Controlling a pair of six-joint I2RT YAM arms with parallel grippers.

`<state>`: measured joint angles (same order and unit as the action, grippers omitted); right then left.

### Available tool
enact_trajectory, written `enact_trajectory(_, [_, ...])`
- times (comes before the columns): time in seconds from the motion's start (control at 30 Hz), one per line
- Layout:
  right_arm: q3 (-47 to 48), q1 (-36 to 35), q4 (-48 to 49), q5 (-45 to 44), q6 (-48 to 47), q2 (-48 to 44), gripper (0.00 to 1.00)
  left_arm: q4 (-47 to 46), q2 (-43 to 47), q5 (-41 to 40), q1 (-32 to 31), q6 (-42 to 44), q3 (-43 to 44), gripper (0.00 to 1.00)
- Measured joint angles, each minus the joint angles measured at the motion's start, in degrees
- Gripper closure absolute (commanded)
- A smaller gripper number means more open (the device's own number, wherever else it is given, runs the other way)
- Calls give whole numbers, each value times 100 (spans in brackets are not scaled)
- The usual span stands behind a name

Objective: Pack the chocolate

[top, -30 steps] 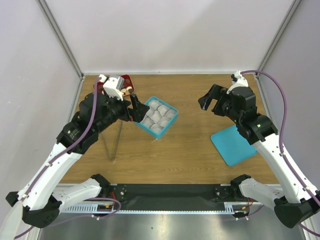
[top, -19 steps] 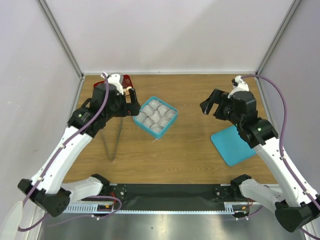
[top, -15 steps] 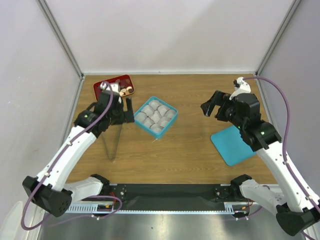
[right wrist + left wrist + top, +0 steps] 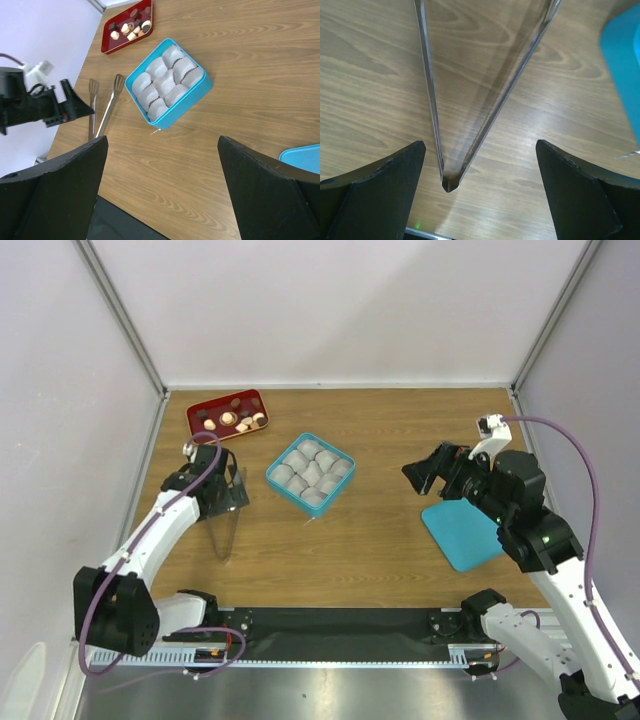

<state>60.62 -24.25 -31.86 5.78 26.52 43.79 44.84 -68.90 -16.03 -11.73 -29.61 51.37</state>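
I held the left gripper (image 4: 480, 150) spread wide above the tongs (image 4: 429, 100), their hinge nearest it and arms pointing on toward the chocolate (image 4: 235, 418) in the red tray (image 4: 196, 412), well apart from the equally open right gripper (image 4: 425, 470).

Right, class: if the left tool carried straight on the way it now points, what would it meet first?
Probably the metal V-shaped tongs lying on the wooden table, their joined end between the left tool's open fingers.

Small round dark-brown and tan pieces of chocolate (image 4: 228, 418) lie loose in the red tray (image 4: 200, 410), far left.
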Motion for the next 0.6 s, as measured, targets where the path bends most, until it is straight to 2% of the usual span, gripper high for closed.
enact_trajectory(0.23, [-116, 0, 0, 164, -22, -214, 1, -321, -140, 101, 214, 7, -560, 0])
enact_trajectory(0.4, [-116, 0, 0, 186, -57, -225, 0, -452, -162, 127, 310, 7, -601, 0])
enact_trajectory(0.6, [-164, 0, 50, 234, -66, -267, 0, -839, -627, 404, 391, -42, -815, 0])
